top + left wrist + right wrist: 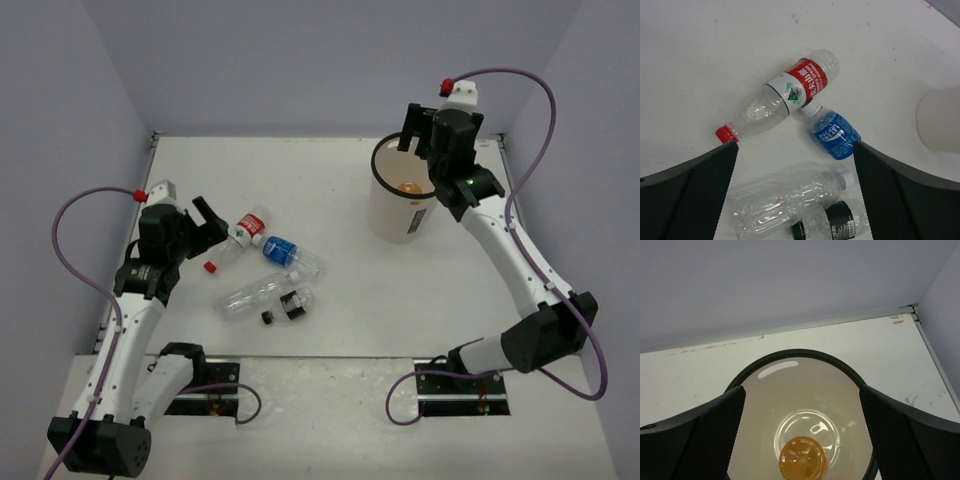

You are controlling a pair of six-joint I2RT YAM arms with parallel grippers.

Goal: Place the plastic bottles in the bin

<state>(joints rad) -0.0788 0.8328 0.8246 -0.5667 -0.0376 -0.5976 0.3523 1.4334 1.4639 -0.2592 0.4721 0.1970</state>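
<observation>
Four bottles left to go, I'd say. The orange one (802, 460) already sits at the bottom of the bin (400, 215). Nearest the front edge, left of the bench's (330, 170) middle, is the black one (837, 222), lying against the clear one (790, 205). Just past those is the blue one (834, 134), its cap up against the red one (782, 97). The left fingers (700, 185) hang spread wide above that heap, holding nothing, and the red cap lies right by one tip. I'd take the red one next — close across its label, not the neck, and turn the wrist so the blue one stays outside. Far right corner: the right fingers (910, 430) are spread and empty over the bin's mouth.
</observation>
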